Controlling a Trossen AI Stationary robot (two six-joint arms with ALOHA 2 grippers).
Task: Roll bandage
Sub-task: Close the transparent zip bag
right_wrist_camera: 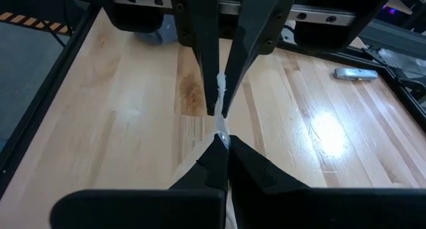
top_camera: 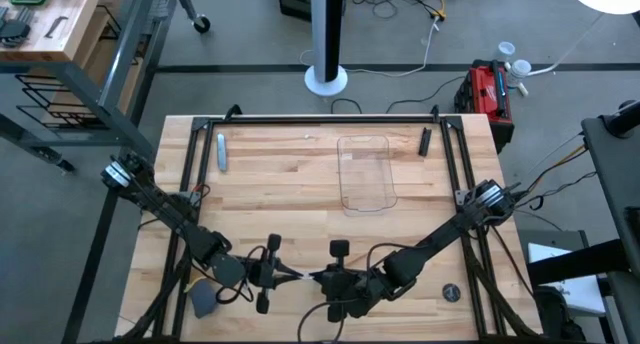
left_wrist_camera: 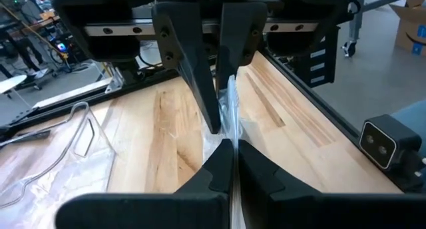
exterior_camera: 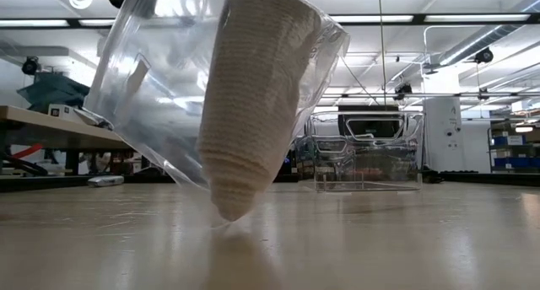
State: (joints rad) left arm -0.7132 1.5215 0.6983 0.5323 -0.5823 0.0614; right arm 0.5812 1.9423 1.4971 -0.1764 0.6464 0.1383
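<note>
Two grippers meet at the table's near edge: the left gripper (top_camera: 285, 274) and right gripper (top_camera: 322, 278) both pinch one clear wrapper (exterior_camera: 160, 88). Inside hangs one bandage (exterior_camera: 249, 96) roll; one clear tray (top_camera: 365, 172) sits behind.

Counts: 2 arms, 2 grippers — left gripper (top_camera: 283, 274) and right gripper (top_camera: 318, 278), nose to nose at the near edge of the table (top_camera: 300, 199). 1 bandage (exterior_camera: 250, 96), inside 1 clear wrapper (exterior_camera: 152, 88). 1 clear tray (top_camera: 365, 172), far centre. 1 small grey object (top_camera: 221, 150), far left. 1 round dark disc (top_camera: 452, 293), near right.
</note>
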